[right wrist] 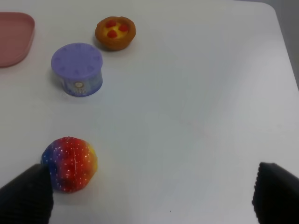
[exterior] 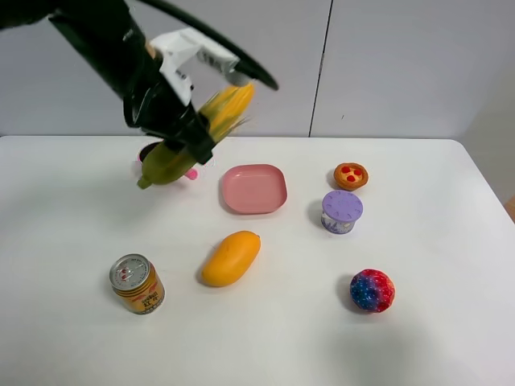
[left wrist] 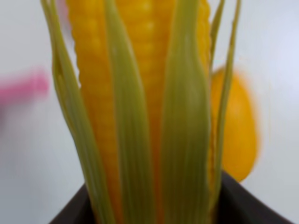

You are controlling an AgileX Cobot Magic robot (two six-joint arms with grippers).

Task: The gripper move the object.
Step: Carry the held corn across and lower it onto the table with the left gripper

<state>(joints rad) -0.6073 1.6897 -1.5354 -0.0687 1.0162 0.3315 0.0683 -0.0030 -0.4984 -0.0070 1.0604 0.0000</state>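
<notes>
My left gripper [exterior: 191, 133], a black jaw on a dark arm, is shut on the corn cob [exterior: 170, 162] and holds it tilted in the air above the back left of the white table [exterior: 64, 209]. The green husk end points down-left and the yellow kernels [exterior: 233, 100] up-right. In the left wrist view the corn cob [left wrist: 149, 93] fills the picture between the dark jaws. My right gripper [right wrist: 152, 196] is open and empty above the table's right side; only its black fingertips [right wrist: 25, 196] show. It is out of the exterior high view.
An orange-yellow mango [exterior: 231, 257] lies mid-table, also in the left wrist view [left wrist: 236, 135]. A pink plate [exterior: 254, 189], a drinks can [exterior: 137, 283], a purple cup [exterior: 342, 211], a small tart [exterior: 351, 175] and a red-blue ball [exterior: 372, 290] stand around. A pink-edged item [exterior: 191, 173] sits under the corn.
</notes>
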